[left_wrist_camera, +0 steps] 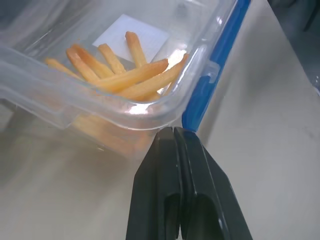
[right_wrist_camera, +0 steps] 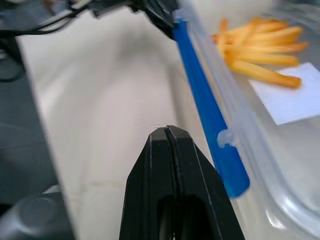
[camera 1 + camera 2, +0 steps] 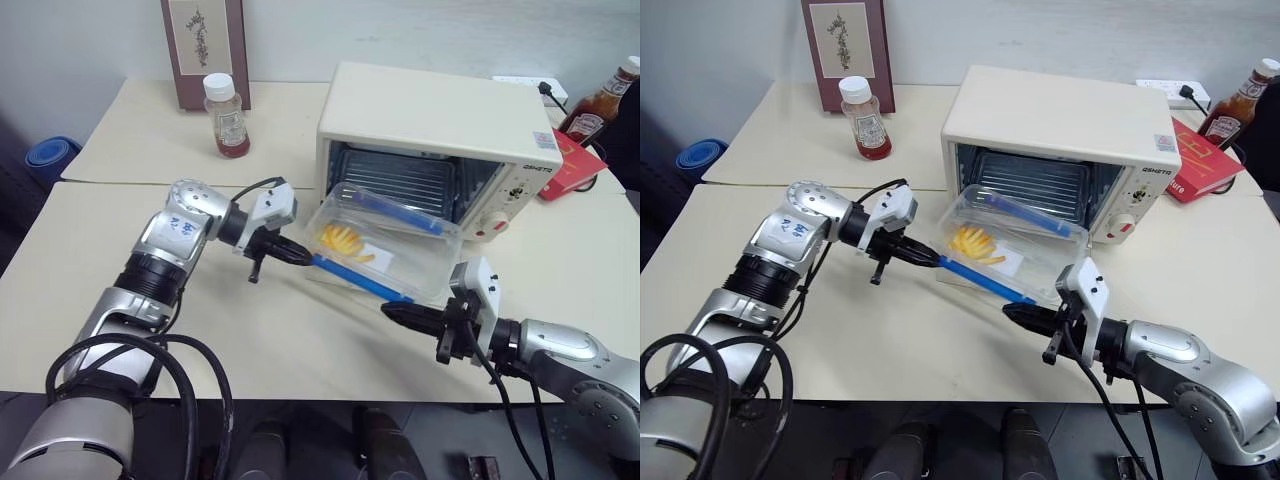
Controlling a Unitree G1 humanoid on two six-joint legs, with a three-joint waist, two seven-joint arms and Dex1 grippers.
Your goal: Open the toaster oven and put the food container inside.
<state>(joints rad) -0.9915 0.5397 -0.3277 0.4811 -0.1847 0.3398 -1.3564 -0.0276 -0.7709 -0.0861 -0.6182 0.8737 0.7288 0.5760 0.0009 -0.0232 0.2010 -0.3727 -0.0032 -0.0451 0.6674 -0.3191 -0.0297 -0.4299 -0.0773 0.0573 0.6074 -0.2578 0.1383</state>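
The cream-white toaster oven (image 3: 440,130) stands at the back right of the table with its front open and the wire rack showing. The food container (image 3: 385,240), a clear tub holding yellow fries, lies tilted just in front of the opening. A blue clip (image 3: 360,280) runs along its near side. My left gripper (image 3: 305,258) is shut with nothing between its fingers, and its tip touches the container's left corner at the clip's end (image 1: 210,85). My right gripper (image 3: 390,311) is also shut and empty, just short of the clip's other end (image 2: 235,180).
A white-capped bottle of red liquid (image 3: 227,115) and a framed picture (image 3: 205,50) stand at the back left. A ketchup bottle (image 3: 605,100) and a red box (image 3: 572,165) sit right of the oven. Bare tabletop (image 3: 250,330) lies between my arms.
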